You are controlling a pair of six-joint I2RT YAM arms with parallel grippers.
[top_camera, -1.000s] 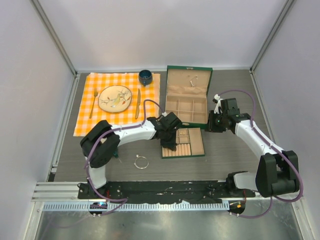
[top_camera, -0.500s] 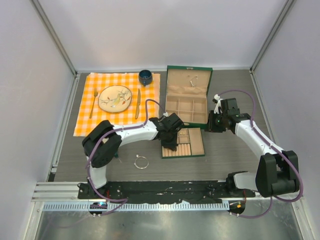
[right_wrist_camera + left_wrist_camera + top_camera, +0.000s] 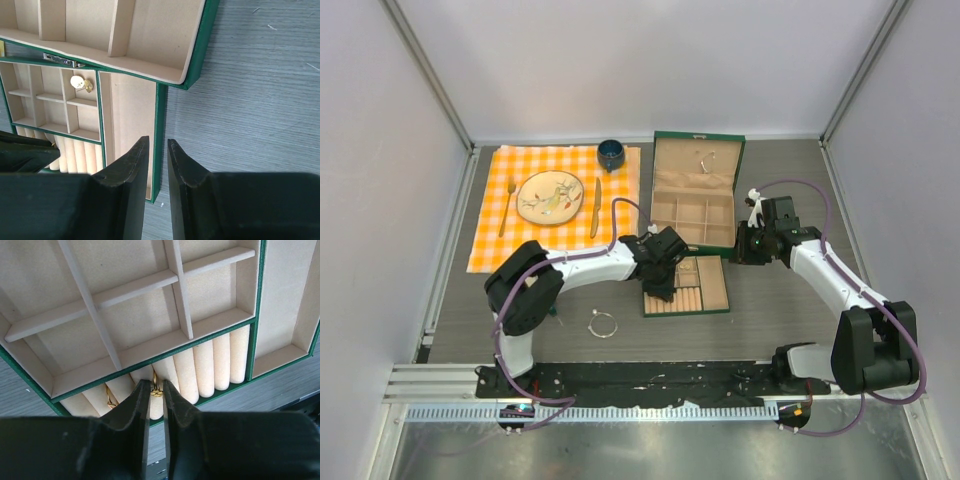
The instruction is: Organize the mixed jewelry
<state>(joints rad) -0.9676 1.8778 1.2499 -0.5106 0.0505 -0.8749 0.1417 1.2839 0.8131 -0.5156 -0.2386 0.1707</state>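
My left gripper (image 3: 156, 386) is slightly open around a small gold ring (image 3: 156, 391) with a flower-like top. The ring sits in a slot between the beige ring rolls (image 3: 215, 365) of the green tray (image 3: 714, 288). A second gold ring (image 3: 110, 398) sits in the rolls just to the left. A pearl stud (image 3: 77, 82) and a gold stud (image 3: 88, 86) lie in one small tray compartment. A thin silver bangle (image 3: 603, 324) lies on the table in front of the left arm. My right gripper (image 3: 158, 141) hovers over the tray's right rim (image 3: 160, 125), its jaws slightly open with nothing between them.
The open green jewelry box (image 3: 695, 195) stands behind the tray, with a small silver piece (image 3: 706, 160) in its lid. At the back left, an orange checked cloth (image 3: 485, 235) carries a plate (image 3: 549, 196), a gold fork (image 3: 507, 204), a gold knife (image 3: 595, 206) and a dark blue cup (image 3: 611, 154).
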